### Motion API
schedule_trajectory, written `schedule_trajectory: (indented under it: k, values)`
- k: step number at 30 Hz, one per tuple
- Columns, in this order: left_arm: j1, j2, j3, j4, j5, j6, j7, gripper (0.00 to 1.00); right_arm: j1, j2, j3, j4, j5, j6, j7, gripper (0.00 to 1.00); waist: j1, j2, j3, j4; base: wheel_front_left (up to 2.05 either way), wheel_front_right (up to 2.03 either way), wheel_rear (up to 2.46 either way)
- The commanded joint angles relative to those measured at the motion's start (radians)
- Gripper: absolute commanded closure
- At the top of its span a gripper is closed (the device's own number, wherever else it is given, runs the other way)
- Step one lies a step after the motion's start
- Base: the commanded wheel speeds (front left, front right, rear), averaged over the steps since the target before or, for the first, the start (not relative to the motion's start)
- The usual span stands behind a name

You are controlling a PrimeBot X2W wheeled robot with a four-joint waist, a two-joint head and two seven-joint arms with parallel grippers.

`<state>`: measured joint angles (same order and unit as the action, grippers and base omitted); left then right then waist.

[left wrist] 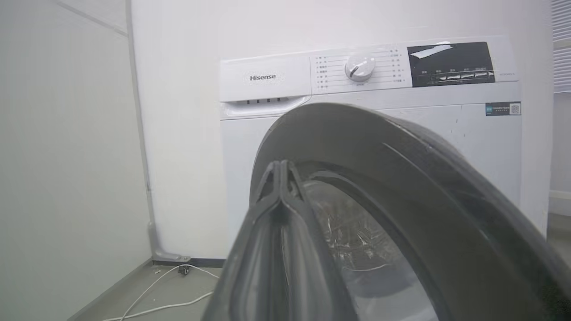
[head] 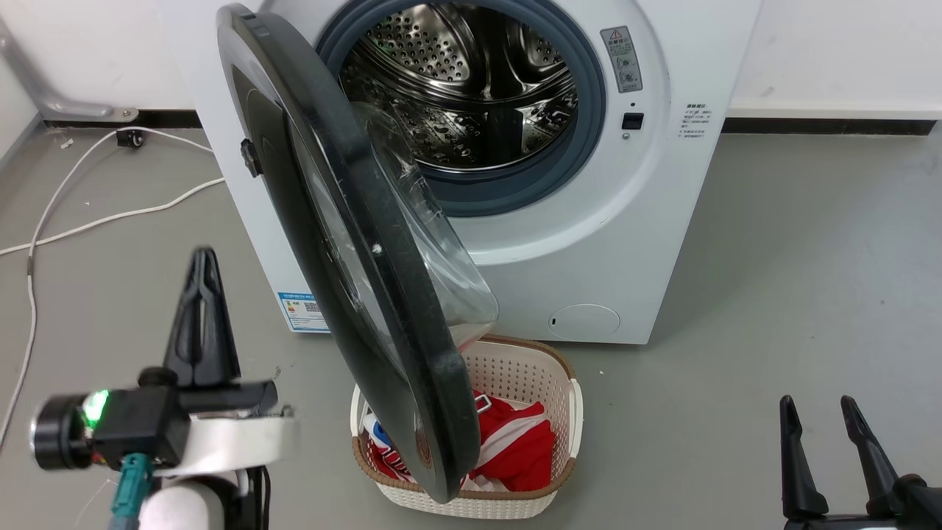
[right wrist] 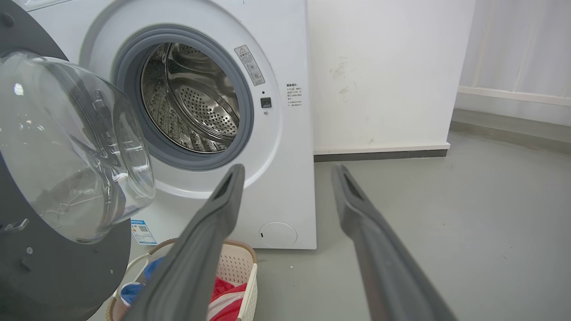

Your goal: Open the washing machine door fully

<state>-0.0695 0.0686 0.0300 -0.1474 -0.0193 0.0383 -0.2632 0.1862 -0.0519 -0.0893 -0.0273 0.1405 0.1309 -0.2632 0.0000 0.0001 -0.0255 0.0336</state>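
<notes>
Glossy black round door (head: 346, 243) juts edge-on, covering half the white plastic basket (head: 568, 386); left pincer (head: 204, 258) pressed together beside it, right pincer (head: 817, 403) spread, bare grey floor (head: 773, 258) around

White lattice laundry basket (head: 508, 372) with red clothes (head: 515, 442) on grey floor (head: 773, 294); 2 white cables (head: 110, 217) at left

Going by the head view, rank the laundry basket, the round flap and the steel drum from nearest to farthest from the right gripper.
1. Laundry basket, on the floor left of the right gripper.
2. Round flap, low on the washing machine front.
3. Steel drum, deep inside the machine.
</notes>
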Motion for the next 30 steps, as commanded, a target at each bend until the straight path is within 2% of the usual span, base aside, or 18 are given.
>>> schedule_trajectory:
  k: [1,6,12,15,23,30]
  values:
    - [-0.029,0.008,-0.004,-0.033,0.011,-0.004,-0.002,1.00,0.006,0.003,-0.001,0.004,0.003,0.000,-0.002,0.00,0.0000,-0.0001,0.001,-0.002,0.00,0.00,0.00]
    - [-0.085,0.010,-0.055,-0.142,0.035,-0.021,-0.002,1.00,0.004,0.003,0.003,0.006,0.005,0.000,-0.002,0.00,0.0000,-0.0001,0.003,-0.005,0.00,0.00,0.00]
    - [-0.128,0.002,-0.190,-0.207,0.057,-0.049,-0.002,1.00,0.002,0.003,0.012,0.008,0.005,0.000,-0.002,0.00,0.0000,-0.0001,0.007,-0.009,0.00,0.00,0.00]
    - [-0.142,-0.001,-0.242,-0.212,0.059,-0.059,-0.002,1.00,-0.001,0.003,0.014,0.008,0.006,0.000,-0.002,0.00,0.0000,-0.0001,0.008,-0.010,0.00,0.00,0.00]
    - [-0.175,-0.012,-0.478,-0.189,0.051,-0.097,-0.002,1.00,-0.009,0.003,0.019,0.010,0.001,0.000,-0.002,0.00,0.0000,-0.0001,0.016,-0.009,0.00,0.00,0.00]
    - [-0.169,-0.016,-0.637,-0.130,0.032,-0.105,-0.002,1.00,-0.017,0.003,0.023,0.015,0.003,0.000,-0.002,0.00,0.0000,-0.0001,0.022,-0.008,0.00,0.00,0.00]
